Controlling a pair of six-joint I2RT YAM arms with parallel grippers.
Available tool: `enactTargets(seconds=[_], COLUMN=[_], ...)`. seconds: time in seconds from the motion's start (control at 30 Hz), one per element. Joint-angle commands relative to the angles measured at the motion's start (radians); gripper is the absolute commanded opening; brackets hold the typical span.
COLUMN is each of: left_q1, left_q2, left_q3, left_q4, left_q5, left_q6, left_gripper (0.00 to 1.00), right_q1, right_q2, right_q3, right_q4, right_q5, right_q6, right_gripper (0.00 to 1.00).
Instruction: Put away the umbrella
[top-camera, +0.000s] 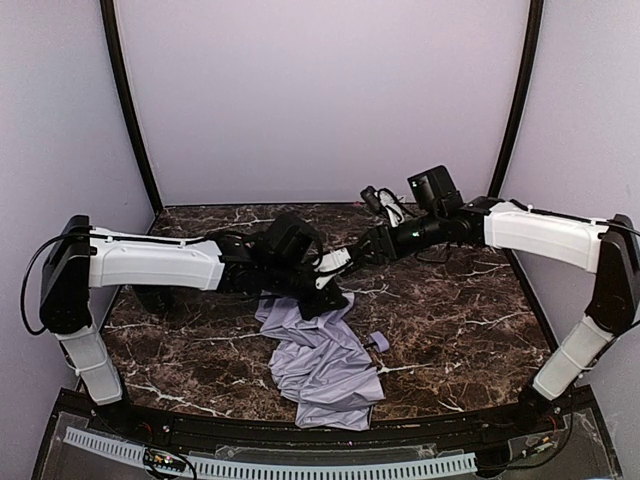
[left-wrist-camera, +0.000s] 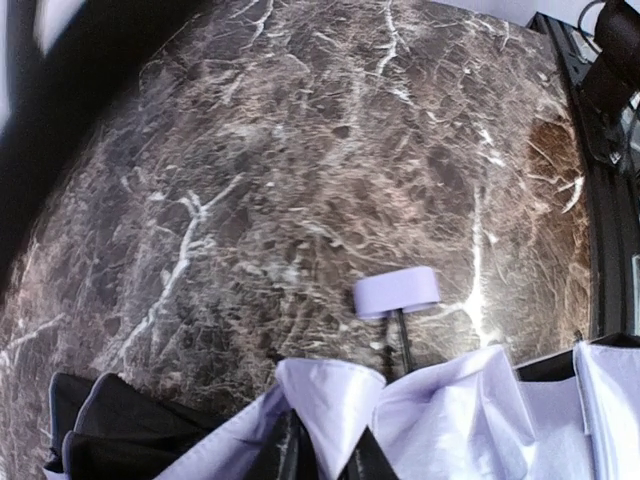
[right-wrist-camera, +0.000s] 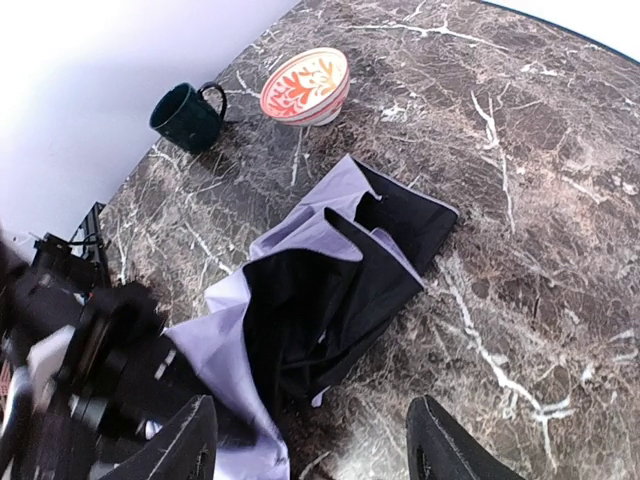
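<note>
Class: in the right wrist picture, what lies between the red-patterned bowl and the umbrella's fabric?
Only bare marble table: the bowl and the umbrella lie apart, as the right wrist view shows.

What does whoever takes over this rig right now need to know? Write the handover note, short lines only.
Left pincer: low on the umbrella, with the cloth bunched at its tips; grip unclear.
Right pincer: open, empty, hovering above the cloth.
Umbrella: lying on the table, centre front, cloth crumpled and loose, handle sticking out over the marble.
Done: it looks collapsed, nothing more.
Left: probably gather and wrap the cloth, then stow it.
</note>
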Motion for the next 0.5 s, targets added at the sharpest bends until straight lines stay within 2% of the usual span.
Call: enactTargets(seconds=[0.0,0.1,0.23,0.33,0.47], left_q1=[0.056,0.068,0.069,0.069,0.071], left_q2=[0.008,-0.021,-0.083,-0.165,-0.255], left_q3=[0.012,-0.021,-0.027,-0.053,-0.047], left_q4=[0.034,0.049,-0.014,-0.009,-0.070], left_q5=[0.069,0.081,0.104,0.128,0.118], left_q6=[-0.067,-0.079,-0.092,-0.088,-0.088], left_gripper=[0.28,0.47,0.66,0.79,0.92], right_q1=[0.001,0.010,0.038,0.058,0.075], right_q2=[-0.061,-0.068,-0.052,-0.034,0.050], right_q3=[-0.108,-0.195,-0.232,-0.247,-0.198], right_q4=[0.050,0.171,0.216,0.311,0.348], right_q5=[-0.110,-0.254,-0.237,-0.246,-0.249], right_q6=[0.013,0.076,0.100,0.135,0.142], right_gripper=[0.65,0.68,0.72,0.72,0.72])
